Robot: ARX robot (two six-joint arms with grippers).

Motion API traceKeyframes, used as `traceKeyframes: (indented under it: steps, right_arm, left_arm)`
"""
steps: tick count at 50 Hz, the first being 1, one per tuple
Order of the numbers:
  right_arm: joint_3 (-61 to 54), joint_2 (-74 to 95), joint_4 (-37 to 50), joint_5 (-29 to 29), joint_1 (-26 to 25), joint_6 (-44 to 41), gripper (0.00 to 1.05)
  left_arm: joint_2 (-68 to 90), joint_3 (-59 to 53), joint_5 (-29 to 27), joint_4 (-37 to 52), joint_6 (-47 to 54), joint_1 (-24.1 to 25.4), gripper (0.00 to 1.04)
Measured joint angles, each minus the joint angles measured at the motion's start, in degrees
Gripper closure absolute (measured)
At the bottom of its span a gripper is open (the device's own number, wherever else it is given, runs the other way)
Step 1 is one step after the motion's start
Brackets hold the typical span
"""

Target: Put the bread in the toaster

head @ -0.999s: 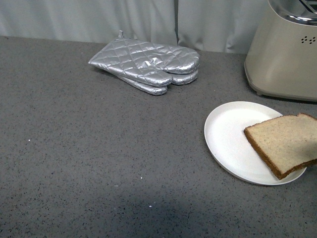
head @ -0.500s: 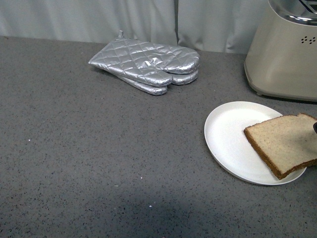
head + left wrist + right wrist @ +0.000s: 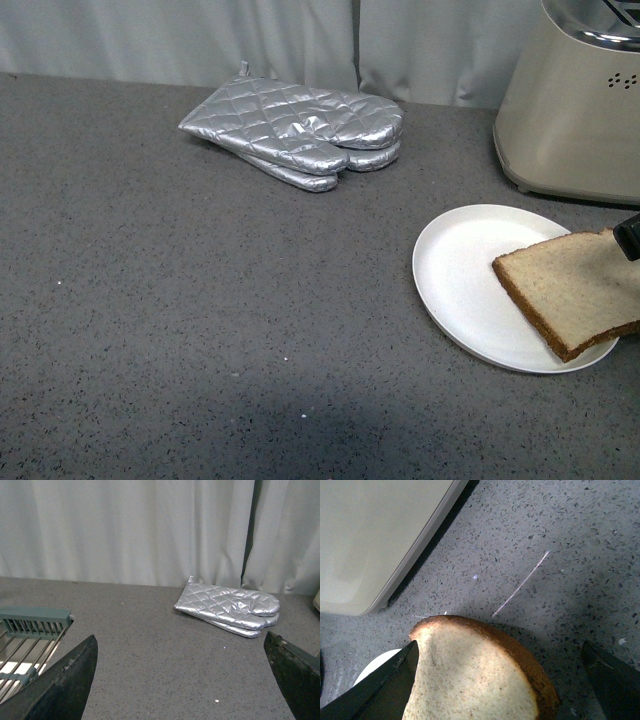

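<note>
The step in hand looks like the reach for the bread [image 3: 570,290], with nothing grasped yet. The slice lies flat on the right part of the white plate [image 3: 460,270], just in front of the toaster [image 3: 575,110] on the grey counter [image 3: 200,300]. In the right wrist view its rounded end pokes out past the plate rim over bare counter. The right hand [image 3: 499,647] hovers above that rounded end with its fingers apart, one to each side of the slice, touching neither. The left hand [image 3: 179,645] is also spread wide and holds nothing, facing the silver oven mitts [image 3: 300,130] well away from the plate. Next, I judge, the right hand should come down and close on the overhanging crust, where a finger can get under. It must then lift the slice, turn it on edge and carry it up to the toaster's chrome top, whose slots are mostly cut off in the front view. The bread is light brown and fine-crumbed, with a darker crust; it seems soft, so a firm pinch may dent it.
</note>
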Motion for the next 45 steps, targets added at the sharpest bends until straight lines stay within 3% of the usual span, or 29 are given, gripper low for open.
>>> traceKeyframes:
  steps: [15,38,41,45]
  right_arm:
    - [1.53,1.22,-0.42,0.11,0.9,-0.46,0.12]
    - [2.32,-0.72,-3.58,-0.83,1.66,0.2,0.96]
    - [2.32,-2.14,-4.26,-1.18,1.81,0.02,1.02]
    - [2.32,-3.78,-4.7,-1.62,1.99,-0.52,1.02]
  left_arm:
    - [0.0,0.0,0.0,0.0,0.0,0.0,0.07]
    - [0.0,0.0,0.0,0.0,0.0,0.0,0.07]
    - [0.0,0.0,0.0,0.0,0.0,0.02,0.07]
    - [0.0,0.0,0.0,0.0,0.0,0.02,0.07]
